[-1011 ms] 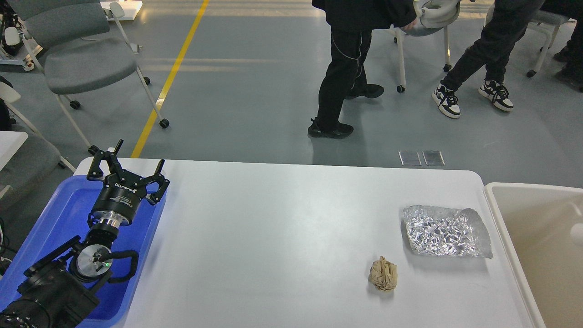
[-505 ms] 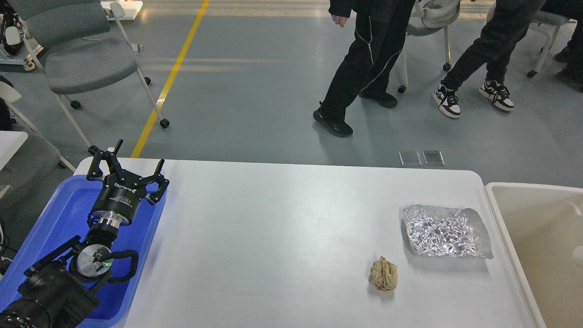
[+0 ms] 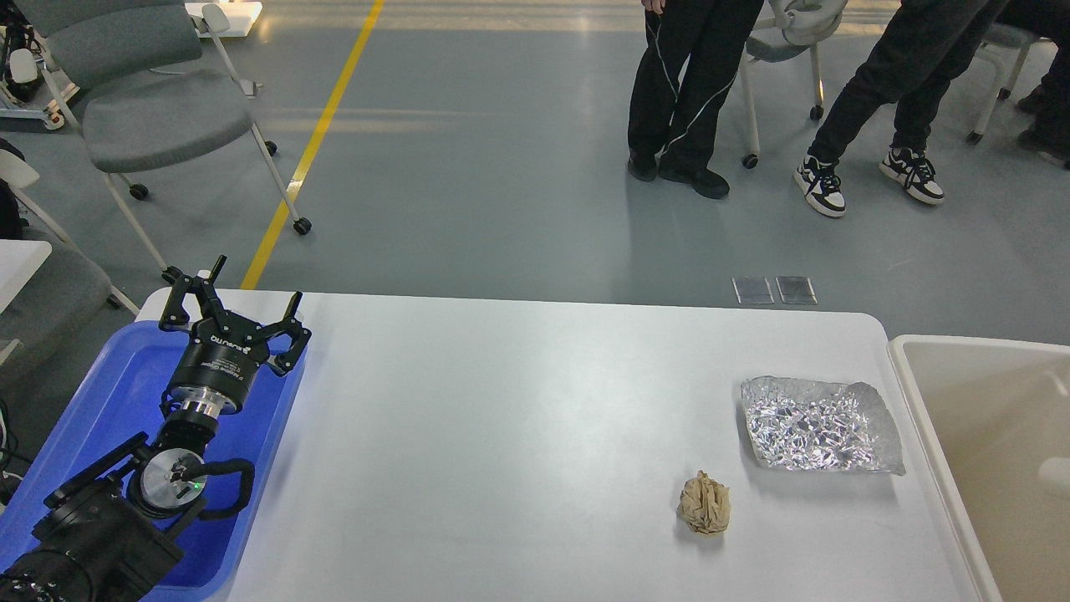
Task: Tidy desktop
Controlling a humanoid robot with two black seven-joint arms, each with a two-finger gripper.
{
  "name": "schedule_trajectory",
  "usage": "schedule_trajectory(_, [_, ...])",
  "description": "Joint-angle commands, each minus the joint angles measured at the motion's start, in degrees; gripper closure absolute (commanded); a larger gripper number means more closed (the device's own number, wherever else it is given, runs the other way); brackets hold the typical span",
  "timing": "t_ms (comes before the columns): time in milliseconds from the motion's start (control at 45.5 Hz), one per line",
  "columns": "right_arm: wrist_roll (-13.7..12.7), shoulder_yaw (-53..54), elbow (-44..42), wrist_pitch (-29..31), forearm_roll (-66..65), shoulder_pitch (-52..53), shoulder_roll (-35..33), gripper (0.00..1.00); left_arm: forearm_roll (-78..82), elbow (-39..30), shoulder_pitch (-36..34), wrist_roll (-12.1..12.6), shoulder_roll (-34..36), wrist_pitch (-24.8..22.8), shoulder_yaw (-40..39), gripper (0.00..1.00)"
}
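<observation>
The white desktop [image 3: 501,435] fills the lower middle of the head view. A crumpled beige paper ball [image 3: 705,502] lies on it at the front right. A creased sheet of silver foil [image 3: 817,423] lies flat behind and to the right of the ball. My left gripper [image 3: 236,294] is open and empty, held above the far end of the blue tray [image 3: 109,393] at the desktop's left edge, far from both items. My right gripper is out of view.
A beige bin [image 3: 995,443] stands against the desktop's right edge. Grey chairs [image 3: 142,109] stand on the floor at the back left. People's legs [image 3: 681,92] are beyond the far edge.
My left arm and the things on the desktop have not moved. The standing person beyond the table has stepped to the right and further away.
</observation>
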Motion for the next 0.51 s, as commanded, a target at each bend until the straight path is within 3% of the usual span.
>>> schedule_trajectory(0, [-0.1, 0.8, -0.6, 0.0, 0.0, 0.0, 0.6, 0.77, 0.0, 0.0, 0.0, 0.0, 0.0, 0.0, 0.0, 0.00])
schedule_trajectory(66, [-0.1, 0.8, -0.6, -0.1, 0.0, 0.0, 0.6, 0.50, 0.0, 0.0, 0.0, 0.0, 0.0, 0.0, 0.0, 0.00])
schedule_trajectory(154, [-0.1, 0.9, -0.7, -0.2, 0.0, 0.0, 0.8, 0.32, 0.0, 0.1, 0.0, 0.0, 0.0, 0.0, 0.1, 0.00])
schedule_trajectory(220, [0.0, 0.9, -1.1, -0.3, 0.0, 0.0, 0.8, 0.00, 0.0, 0.1, 0.0, 0.0, 0.0, 0.0, 0.0, 0.00])
schedule_trajectory(484, [0.4, 3.7, -1.5, -1.1, 0.1, 0.0, 1.1, 0.00, 0.0, 0.0, 0.0, 0.0, 0.0, 0.0, 0.1, 0.00])
